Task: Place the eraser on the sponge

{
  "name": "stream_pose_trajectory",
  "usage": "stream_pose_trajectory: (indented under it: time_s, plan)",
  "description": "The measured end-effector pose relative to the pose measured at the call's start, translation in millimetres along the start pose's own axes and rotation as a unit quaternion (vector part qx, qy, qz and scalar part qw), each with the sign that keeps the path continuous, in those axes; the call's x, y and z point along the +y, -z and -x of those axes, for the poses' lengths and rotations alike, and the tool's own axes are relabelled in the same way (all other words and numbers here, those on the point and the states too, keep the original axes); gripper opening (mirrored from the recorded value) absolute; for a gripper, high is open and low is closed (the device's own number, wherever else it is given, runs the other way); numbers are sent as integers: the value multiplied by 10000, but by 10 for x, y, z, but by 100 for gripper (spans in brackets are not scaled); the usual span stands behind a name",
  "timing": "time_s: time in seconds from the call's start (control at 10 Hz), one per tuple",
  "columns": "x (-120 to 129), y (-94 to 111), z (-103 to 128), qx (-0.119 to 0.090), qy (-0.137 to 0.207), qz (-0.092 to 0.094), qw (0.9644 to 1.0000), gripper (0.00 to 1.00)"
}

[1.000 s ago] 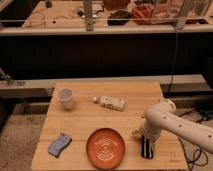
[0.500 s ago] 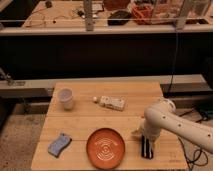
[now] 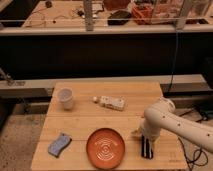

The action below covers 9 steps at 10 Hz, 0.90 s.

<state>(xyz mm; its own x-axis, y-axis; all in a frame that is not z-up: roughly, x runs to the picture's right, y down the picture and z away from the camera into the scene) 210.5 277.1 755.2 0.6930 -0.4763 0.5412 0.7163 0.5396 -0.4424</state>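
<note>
The eraser (image 3: 146, 148), a black oblong block with pale stripes, lies on the wooden table (image 3: 95, 122) near its front right, pointing toward the front edge. My gripper (image 3: 145, 138) hangs at the end of the white arm (image 3: 170, 122), directly over the eraser's far end and down against it or just above it. The sponge (image 3: 59, 144), a small blue-grey pad with wavy edges, lies flat at the table's front left, far from the gripper. The orange plate sits between the two.
The orange plate (image 3: 105, 148) is at the front centre. A white cup (image 3: 65, 98) stands at the back left. A white patterned bottle (image 3: 112, 103) with a small pale cap lies mid-back. A dark shelf and a bench rise behind the table.
</note>
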Motion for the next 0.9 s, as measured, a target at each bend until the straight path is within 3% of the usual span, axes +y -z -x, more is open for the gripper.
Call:
stream_pose_trajectory:
  time_s: [0.9]
  plan:
    - [-28,7,17,-50,65,32,10000,80]
